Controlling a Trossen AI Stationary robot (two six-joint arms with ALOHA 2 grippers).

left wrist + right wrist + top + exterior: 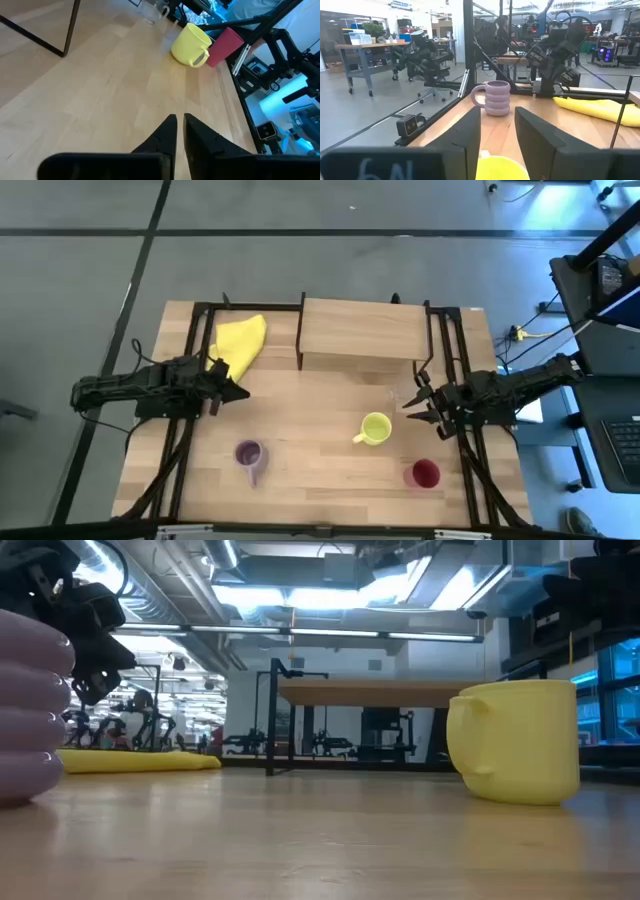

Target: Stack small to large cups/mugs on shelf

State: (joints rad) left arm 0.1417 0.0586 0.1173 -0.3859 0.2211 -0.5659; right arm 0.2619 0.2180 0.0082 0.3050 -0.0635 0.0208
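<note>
Fingers: right gripper (412, 402) standing open, empty; left gripper (240, 391) nearly closed, empty.
Reason: right is lining up toward tiny clear glass (396, 393) beside the shelf (360, 330).

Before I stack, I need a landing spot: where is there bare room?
The shelf top is bare. Open table lies between the lilac mug and yellow-green mug. Crowded around the right gripper and dark red cup.

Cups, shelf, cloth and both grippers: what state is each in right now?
Shelf: top bare, nothing stacked.
Clear glass: upright on table.
Yellow-green mug: upright on table.
Lilac mug: upright on table.
Dark red cup: upright on table.
Yellow cloth: crumpled beside shelf.
Left gripper: nearly shut, empty.
Right gripper: open, empty.
</note>
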